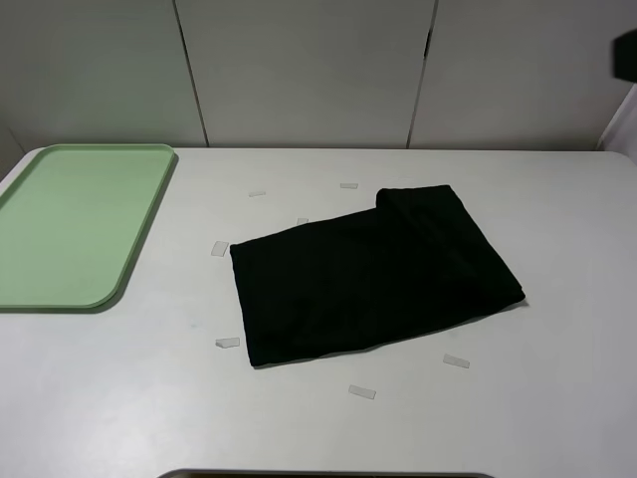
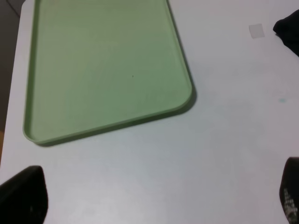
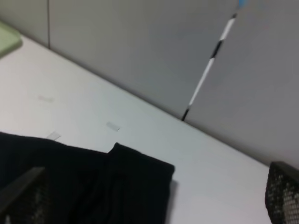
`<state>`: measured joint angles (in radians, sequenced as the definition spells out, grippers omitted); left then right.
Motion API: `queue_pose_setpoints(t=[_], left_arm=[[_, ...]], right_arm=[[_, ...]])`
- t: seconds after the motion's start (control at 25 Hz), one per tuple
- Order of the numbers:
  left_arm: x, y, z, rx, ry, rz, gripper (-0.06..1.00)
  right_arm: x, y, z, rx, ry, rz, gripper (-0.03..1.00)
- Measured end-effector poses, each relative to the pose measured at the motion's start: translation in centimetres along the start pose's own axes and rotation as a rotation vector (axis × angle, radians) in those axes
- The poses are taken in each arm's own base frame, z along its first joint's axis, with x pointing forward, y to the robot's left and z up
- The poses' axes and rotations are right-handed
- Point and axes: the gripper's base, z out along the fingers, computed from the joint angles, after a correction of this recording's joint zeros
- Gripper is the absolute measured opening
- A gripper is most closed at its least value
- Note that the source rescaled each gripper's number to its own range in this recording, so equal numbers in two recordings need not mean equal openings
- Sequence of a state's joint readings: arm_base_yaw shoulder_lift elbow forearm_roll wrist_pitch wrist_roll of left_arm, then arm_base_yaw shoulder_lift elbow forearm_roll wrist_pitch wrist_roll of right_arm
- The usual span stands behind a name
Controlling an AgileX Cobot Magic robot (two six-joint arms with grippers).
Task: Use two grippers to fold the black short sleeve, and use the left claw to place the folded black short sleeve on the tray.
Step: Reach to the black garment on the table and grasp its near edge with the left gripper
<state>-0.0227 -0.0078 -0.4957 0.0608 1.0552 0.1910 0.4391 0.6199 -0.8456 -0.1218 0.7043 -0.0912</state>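
Now, black short sleeve [image 1: 373, 279] folded mid counter [image 1: 299, 428], tray [image 1: 70, 224] well apart at left, left tool [image 2: 156, 196] jaws spread nr tray corner, right tool [image 3: 152, 196] jaws spread over shirt

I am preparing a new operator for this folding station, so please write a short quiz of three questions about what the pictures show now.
1. True or false: the black short sleeve already lies on the tray.
2. In the exterior high view, where is the tray relative to the black short sleeve? A) to its left, B) to its right, C) under it.
3. Fill in: the left gripper and the right gripper both stand ____, holding nothing.

Key:
1. False: it lies on the table, apart from the tray.
2. A.
3. Open.
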Motion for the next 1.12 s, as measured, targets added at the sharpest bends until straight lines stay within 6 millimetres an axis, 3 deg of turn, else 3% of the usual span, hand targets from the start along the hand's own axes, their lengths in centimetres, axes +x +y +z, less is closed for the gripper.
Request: queue_pose_setpoints(t=[0.16, 0.44, 0.6, 0.76, 0.96, 1.12], left_arm=[[0.0, 0.0, 0.0, 0.000, 0.000, 0.000, 1.00], [0.0, 0.0, 0.0, 0.000, 0.000, 0.000, 1.00], [0.0, 0.0, 0.0, 0.000, 0.000, 0.000, 1.00], [0.0, 0.0, 0.0, 0.000, 0.000, 0.000, 1.00], [0.0, 0.0, 0.0, 0.000, 0.000, 0.000, 1.00], [0.0, 0.0, 0.0, 0.000, 0.000, 0.000, 1.00]], right_arm=[[1.4, -0.6, -4.5, 0.079, -0.049, 0.029, 1.00], [3.3, -0.6, -8.7, 0.270, -0.088, 0.069, 1.00], [5.2, 0.6, -9.7, 0.262, -0.132, 0.109, 1.00], [8.5, 2.0, -10.1, 0.240, -0.162, 0.133, 1.00], [11.2, 2.8, -9.0, 0.193, -0.021, 0.157, 1.00], [12.2, 3.0, -8.2, 0.164, 0.045, 0.172, 1.00]])
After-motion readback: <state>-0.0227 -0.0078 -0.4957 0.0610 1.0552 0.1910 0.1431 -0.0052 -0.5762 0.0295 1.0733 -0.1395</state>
